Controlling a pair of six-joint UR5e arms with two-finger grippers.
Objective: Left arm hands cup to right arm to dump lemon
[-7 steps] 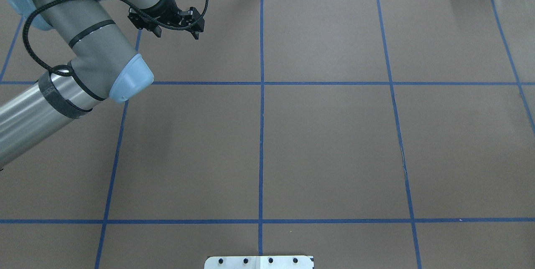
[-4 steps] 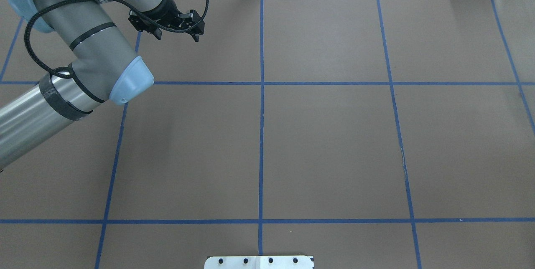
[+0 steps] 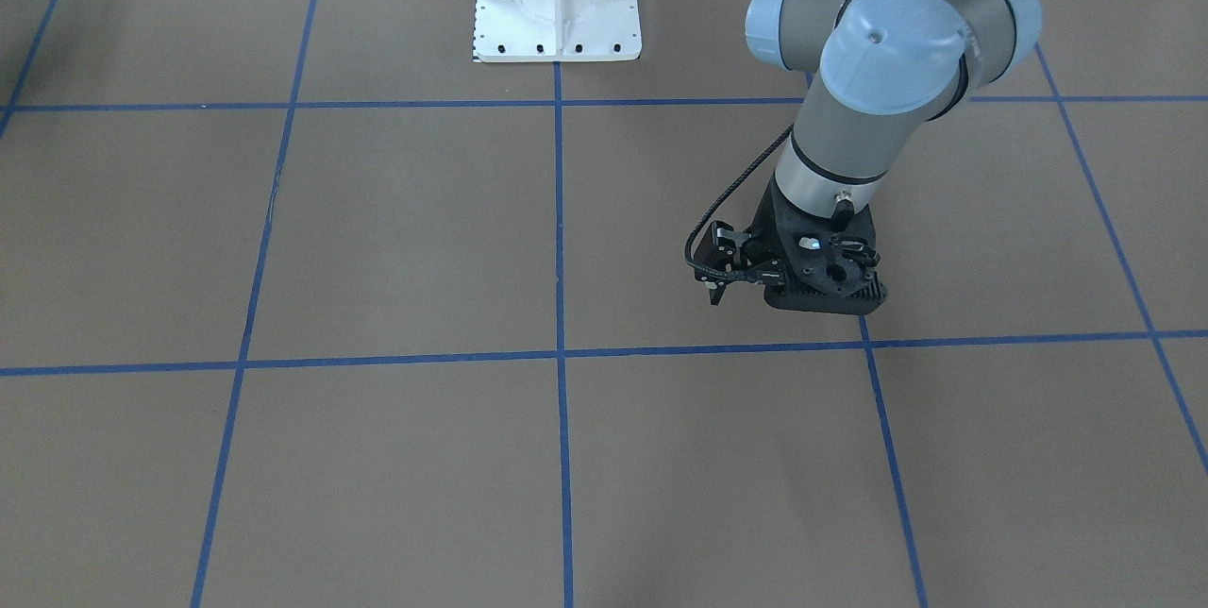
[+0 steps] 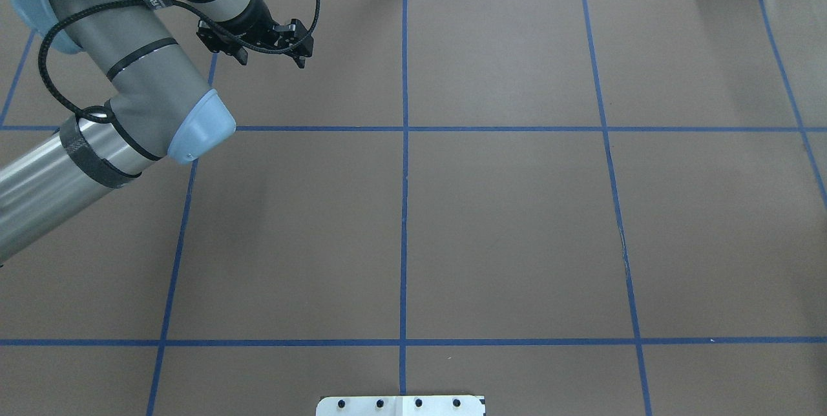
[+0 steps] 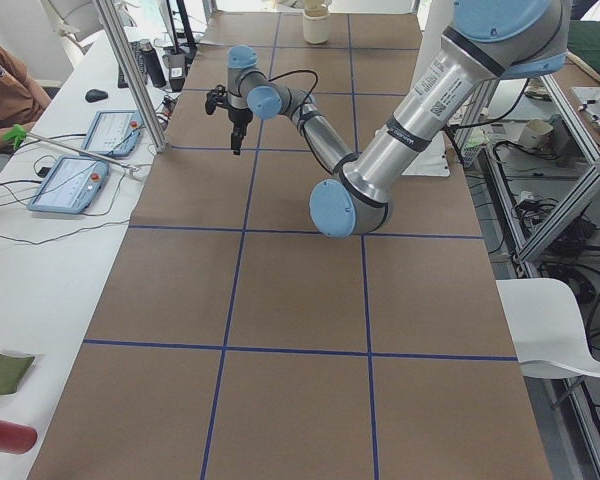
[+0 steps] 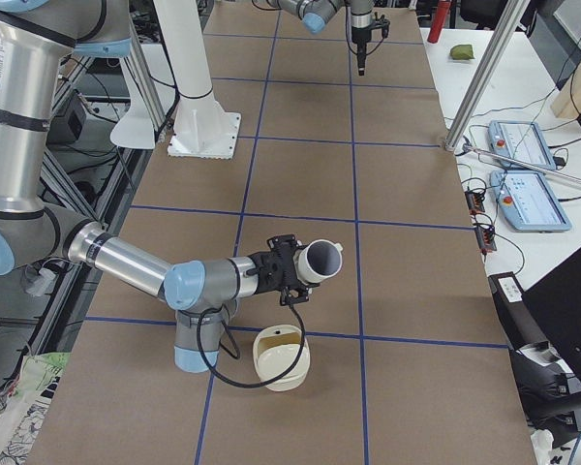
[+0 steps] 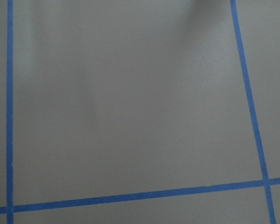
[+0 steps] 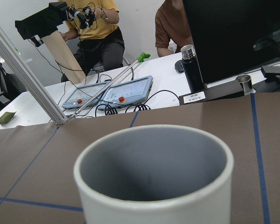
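Cup (image 6: 320, 260): white mug, grey inside, held off the table by the right gripper (image 6: 292, 271), whose fingers clamp its base end. It is held roughly upright, mouth pointing up. In the right wrist view the cup (image 8: 154, 175) fills the lower frame, mouth facing up; the visible part of its interior shows bare grey wall, the bottom is hidden, and its handle and lettering cannot be seen. Lemon: not made out in any view. A second, cream-coloured cup (image 6: 281, 358) stands upright on the table, just below the held one; its contents cannot be made out. Right arm: low, forearm stretched nearly level over the brown table (image 6: 300, 174). Left gripper (image 4: 294, 48): at the far end, hanging above the table, pointing down, fingers wide open with nothing between them; left arm bent at the elbow. Left wrist view shows only bare table (image 7: 130, 107) and blue tape lines (image 7: 130, 197).
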